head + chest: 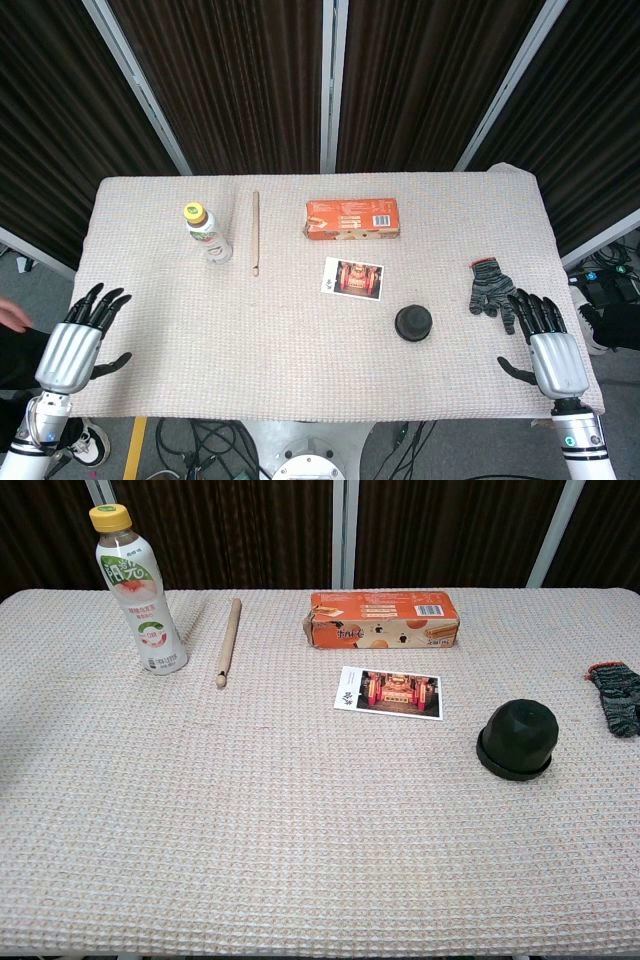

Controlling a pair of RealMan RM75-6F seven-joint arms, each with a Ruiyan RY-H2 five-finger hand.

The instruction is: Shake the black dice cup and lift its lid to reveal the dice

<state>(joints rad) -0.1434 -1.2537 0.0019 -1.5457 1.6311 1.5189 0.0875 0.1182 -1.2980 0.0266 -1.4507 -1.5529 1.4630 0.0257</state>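
Note:
The black dice cup [413,323] stands on the table right of centre, its domed lid on; in the chest view the dice cup [516,739] is at the right. No dice show. My right hand [545,340] is held flat above the table's right front corner, fingers spread, holding nothing, well to the right of the cup. My left hand [82,335] is held above the left front edge, fingers apart and empty. Neither hand appears in the chest view.
A drink bottle [208,233] stands at the back left beside a wooden stick [256,232]. An orange box [352,219] lies at the back centre, a photo card [354,277] in front of it. A dark knit glove [490,286] lies just beyond my right hand.

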